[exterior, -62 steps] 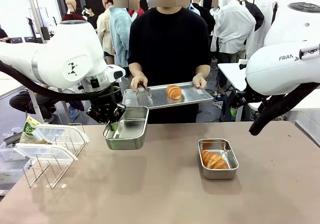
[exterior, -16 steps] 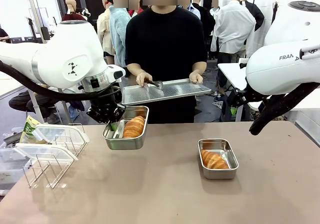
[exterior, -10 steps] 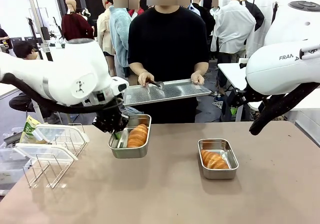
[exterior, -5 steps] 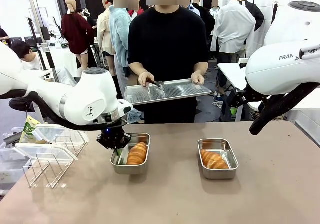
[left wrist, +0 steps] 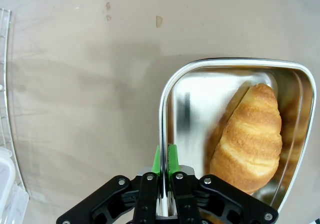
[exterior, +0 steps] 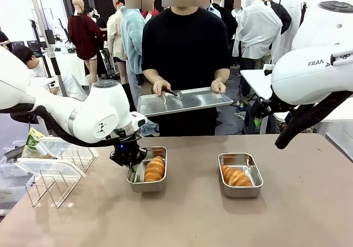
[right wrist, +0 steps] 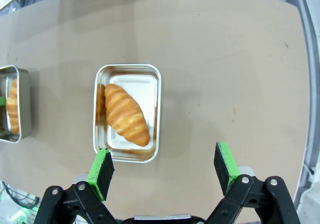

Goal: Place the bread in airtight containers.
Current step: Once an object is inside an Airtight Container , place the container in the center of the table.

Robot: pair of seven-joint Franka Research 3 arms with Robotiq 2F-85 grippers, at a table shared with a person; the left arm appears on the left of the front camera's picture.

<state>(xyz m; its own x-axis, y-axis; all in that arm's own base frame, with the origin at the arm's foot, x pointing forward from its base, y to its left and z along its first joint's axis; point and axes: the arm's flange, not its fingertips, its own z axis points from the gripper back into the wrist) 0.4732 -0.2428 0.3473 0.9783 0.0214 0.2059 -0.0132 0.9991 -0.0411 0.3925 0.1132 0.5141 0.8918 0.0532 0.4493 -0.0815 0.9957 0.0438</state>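
At the far left of my front view, a white wire rack (exterior: 51, 187) stands on the table (exterior: 193, 219) with two clear lids (exterior: 65, 145) resting on it. Just right of it, the left gripper (exterior: 130, 160) points down at the near-left rim of the left tin (exterior: 148, 184). On the left wrist camera I see the left gripper (left wrist: 164, 160) with its green pads pressed together on that thin steel rim, one pad outside the wall and one inside. The left roll (left wrist: 251, 134) lies lengthwise inside the left tin (left wrist: 192, 101), along the wall opposite the pinched one, just beside the jaws and not between them. I can't be sure from here whether the tin's base is resting fully on the table.

Across the table, behind the middle, a person (exterior: 186, 48) holds a flat perforated tray (exterior: 190, 100) in both hands, with tongs (exterior: 171, 93) lying on it.

To the right, the right tin (exterior: 240, 190) sits flat on the table, well apart from the left one, and the right roll (exterior: 236, 176) lies in it. On the right wrist camera, the right gripper (right wrist: 163, 165) hangs high above the table with its jaws wide apart and nothing between them. The right tin (right wrist: 149, 83) is below and beyond its one pad, with the right roll (right wrist: 126, 115) lying diagonally across the tin's floor.
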